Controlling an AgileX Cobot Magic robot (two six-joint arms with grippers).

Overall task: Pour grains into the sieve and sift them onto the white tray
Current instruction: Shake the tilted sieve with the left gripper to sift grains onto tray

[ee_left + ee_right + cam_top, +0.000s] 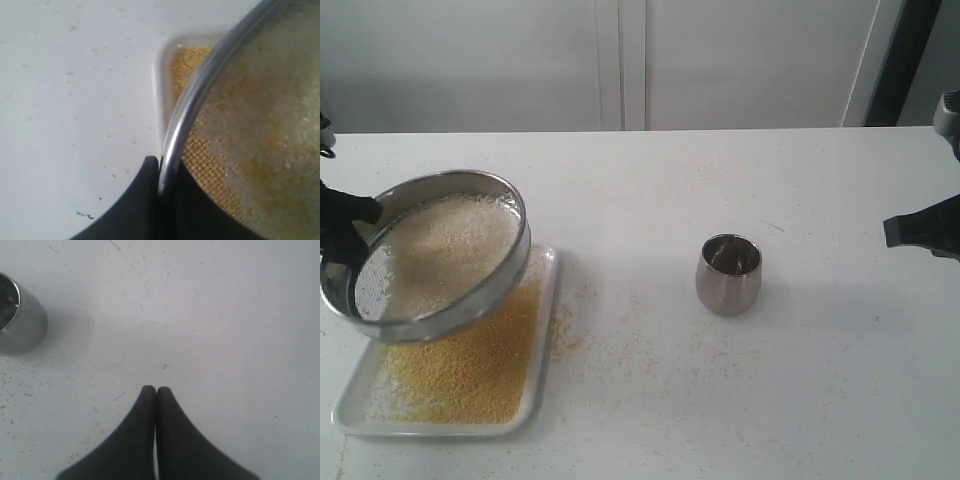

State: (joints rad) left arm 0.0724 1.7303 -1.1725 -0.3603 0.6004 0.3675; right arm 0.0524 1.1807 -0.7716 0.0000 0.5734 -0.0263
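The sieve (430,255) hangs tilted above the white tray (545,330), its far edge raised. My left gripper (350,225) is shut on the sieve's rim (172,150) at the left side. Pale off-white grains (450,240) lie heaped on the mesh, while fine golden-yellow grains (470,370) cover the tray below. In the left wrist view the mesh (250,140) shows yellow through it, and a tray corner (162,65) lies beyond. My right gripper (155,389) is shut on nothing, high over bare table at the far right (920,230).
A small rounded steel cup (728,272) stands upright near the table's middle, also in the right wrist view (20,320). Stray yellow grains (610,330) are scattered on the table right of the tray. A white wall rises behind the table.
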